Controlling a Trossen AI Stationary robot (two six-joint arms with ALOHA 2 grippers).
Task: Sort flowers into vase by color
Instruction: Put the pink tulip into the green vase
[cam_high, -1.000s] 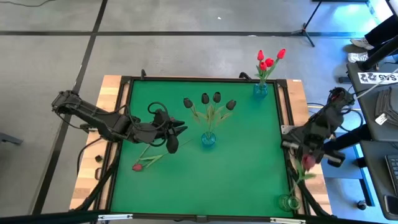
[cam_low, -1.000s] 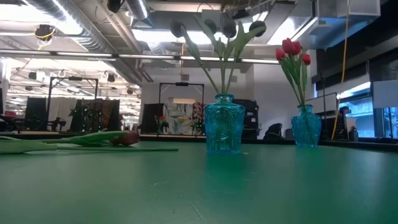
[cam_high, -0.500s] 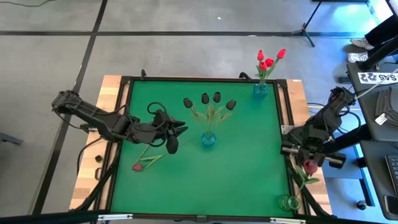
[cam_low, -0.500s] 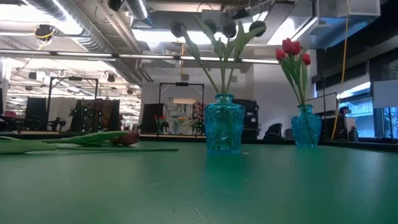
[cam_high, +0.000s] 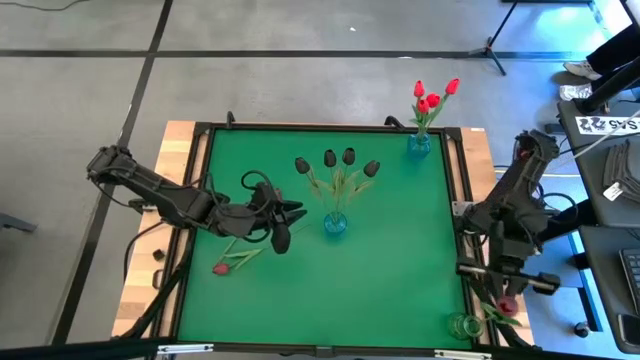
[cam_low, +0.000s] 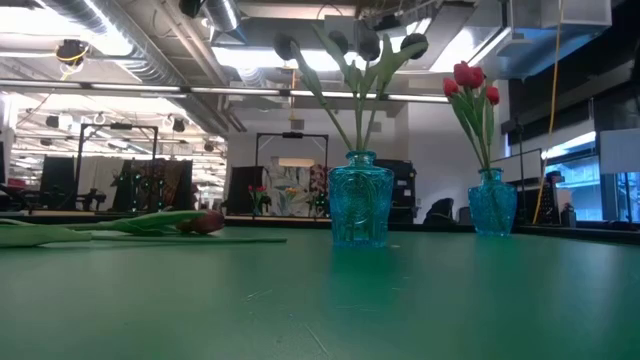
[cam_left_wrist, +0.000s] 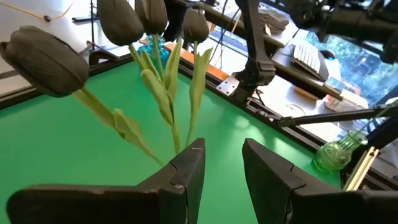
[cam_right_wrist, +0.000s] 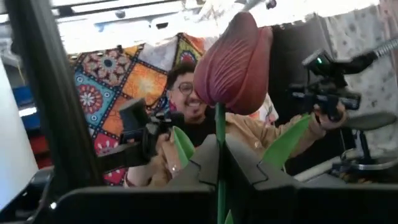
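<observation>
My right gripper (cam_high: 500, 290) hovers over the table's right edge, shut on a pink-maroon tulip (cam_right_wrist: 233, 53), close to a green glass vase (cam_high: 463, 325) at the near right corner. My left gripper (cam_high: 296, 209) is open, with nothing between its fingers (cam_left_wrist: 189, 168), and points at the near-black tulips (cam_high: 338, 160) standing in the centre blue vase (cam_high: 335, 223). Red tulips (cam_high: 432, 97) stand in the far right blue vase (cam_high: 419, 143). Another pink-maroon tulip (cam_high: 225, 265) lies flat on the mat at the left. My right gripper pinches the tulip's stem (cam_right_wrist: 219, 142) between its two fingers, a little below the head. The head rises past the fingertips, with a leaf on either side. The flower is lifted clear of the table.
The green mat (cam_high: 390, 270) has a raised dark frame and wooden borders. A person with a control arm in each hand shows in the room beyond the right gripper. Desks and cables (cam_high: 610, 200) stand to the right of the table.
My right gripper has swung along the table's right edge toward the near edge and the green vase, carrying the pink-maroon tulip with it, still shut on the stem.
</observation>
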